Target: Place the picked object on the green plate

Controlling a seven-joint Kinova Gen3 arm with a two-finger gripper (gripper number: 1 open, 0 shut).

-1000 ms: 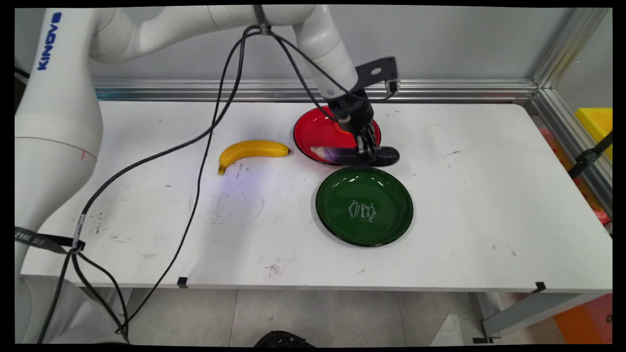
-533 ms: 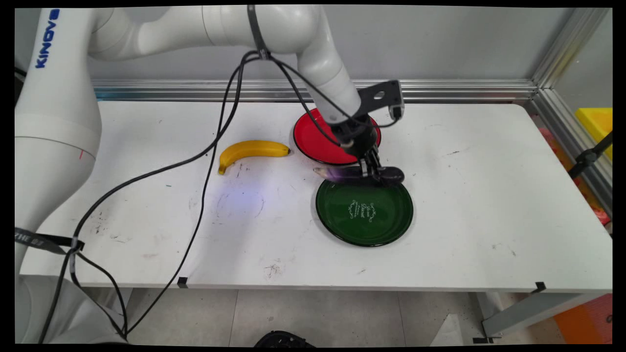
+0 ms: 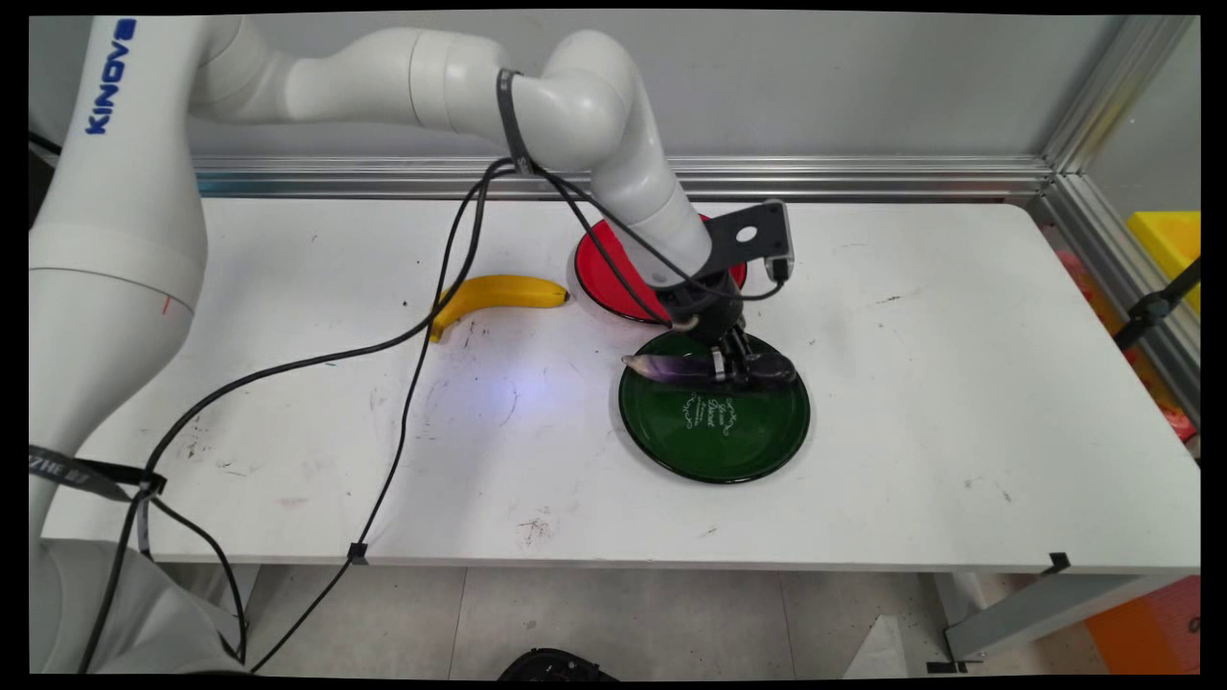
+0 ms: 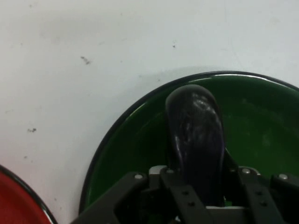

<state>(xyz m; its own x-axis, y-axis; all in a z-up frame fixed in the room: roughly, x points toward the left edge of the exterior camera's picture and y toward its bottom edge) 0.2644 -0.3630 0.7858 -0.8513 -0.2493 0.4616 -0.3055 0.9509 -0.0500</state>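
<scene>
Gripper [image 3: 726,362] grips eggplant [image 3: 671,365] above green plate [image 3: 757,441].

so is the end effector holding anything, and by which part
Yes: the end effector grips a long dark purple eggplant nearer its thick end, over the round green plate.

Fingers [image 3: 730,363] closed, arm low

White Kinova Gen3 arm [image 3: 613,163], blue lettering, black strap, trailing black cables [image 3: 403,335]; black two-finger gripper [image 3: 726,369] with silver screws.
</scene>
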